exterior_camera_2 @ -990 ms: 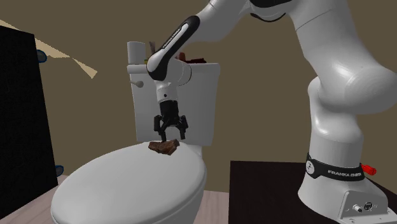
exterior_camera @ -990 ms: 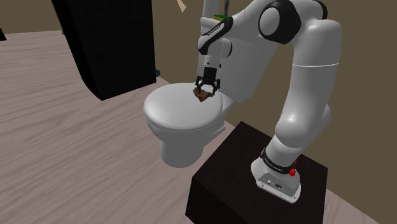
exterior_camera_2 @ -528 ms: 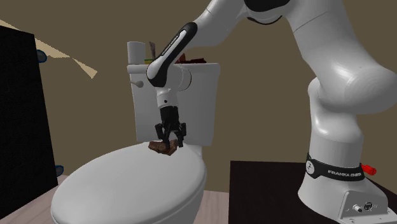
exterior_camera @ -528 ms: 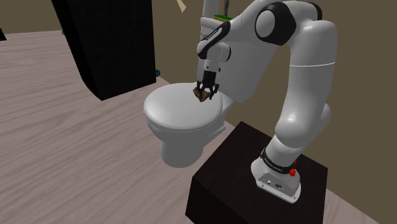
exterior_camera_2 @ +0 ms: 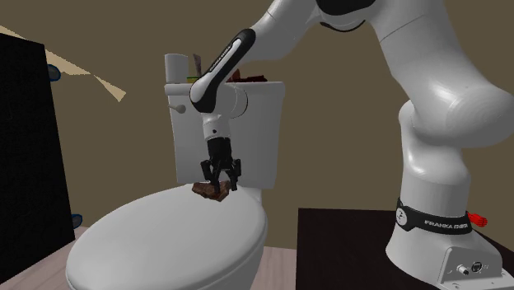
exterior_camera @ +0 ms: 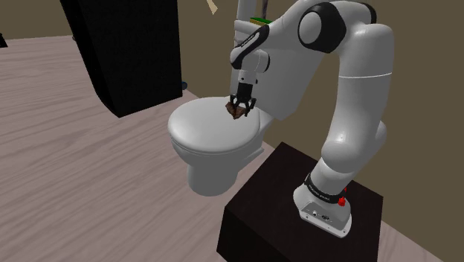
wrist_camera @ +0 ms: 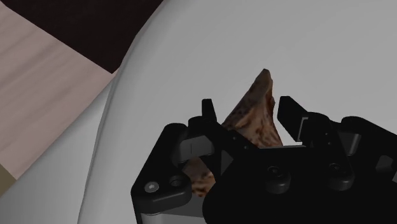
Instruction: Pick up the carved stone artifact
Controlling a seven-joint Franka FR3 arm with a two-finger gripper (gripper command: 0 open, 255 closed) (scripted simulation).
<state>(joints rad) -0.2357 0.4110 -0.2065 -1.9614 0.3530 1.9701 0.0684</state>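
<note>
Fingers (wrist_camera: 207,109) still open around the brown carved stone (wrist_camera: 254,121), one at each side (its pointed tip pokes out past them). I see the stone low over the rear of the white toilet lid (exterior_camera: 204,134), just in front of the tank (exterior_camera_2: 264,140); whether it touches the lid I cannot tell. The arm (exterior_camera: 357,89) reaches down to it from above.

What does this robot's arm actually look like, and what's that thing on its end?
The arm is a chain of thick, rounded white segments with dark joints. A black band near its foot reads FRANKA, with a small red knob beside it. At the tip sits an all-black gripper with two short fingers.
</note>
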